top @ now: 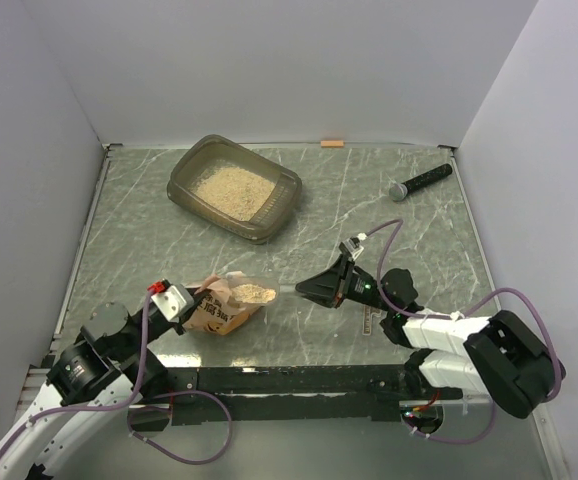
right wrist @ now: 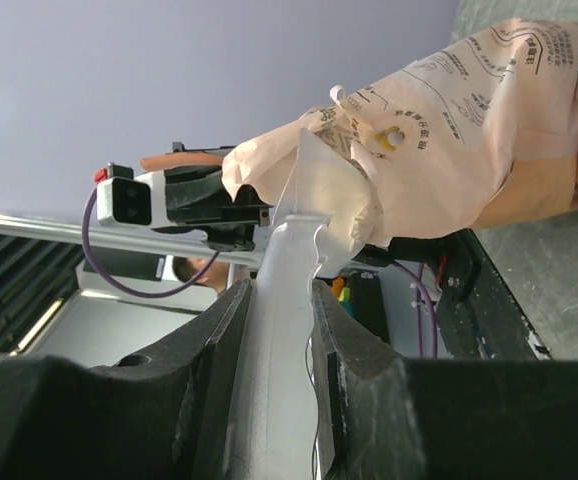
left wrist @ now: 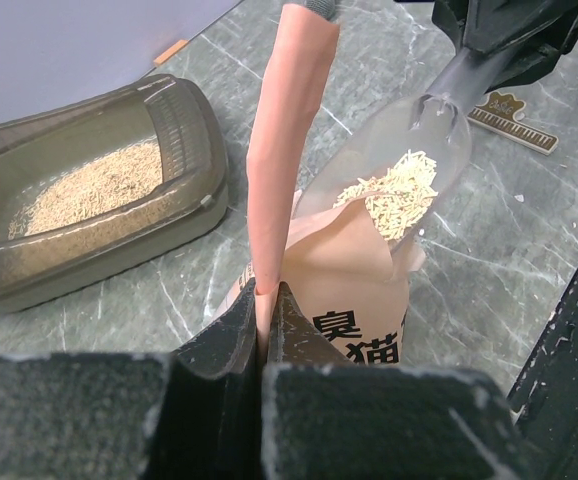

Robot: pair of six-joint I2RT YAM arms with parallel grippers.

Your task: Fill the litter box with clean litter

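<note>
Now, the right gripper [right wrist: 279,300] is seen clamped on the handle of a clear scoop [left wrist: 409,160], and the scoop's bowl is loaded with litter [left wrist: 394,190] right at the mouth of the pouch [left wrist: 344,270]. Opposite, the pouch's top flap is pinched flat between the fingers of the left gripper [left wrist: 267,300], so the mouth is held open toward the scoop, well above the table [top: 169,240] near the arm bases. Farther back and to the left, well apart from the pouch, the box [top: 277,205] is found, its floor already part-covered with granules. For a clean carry, the bowl should be kept level as it is lifted clear, the flap held firm, and tipping saved until the bowl is over the box's middle, or grains will likely be strewn across the table.
</note>
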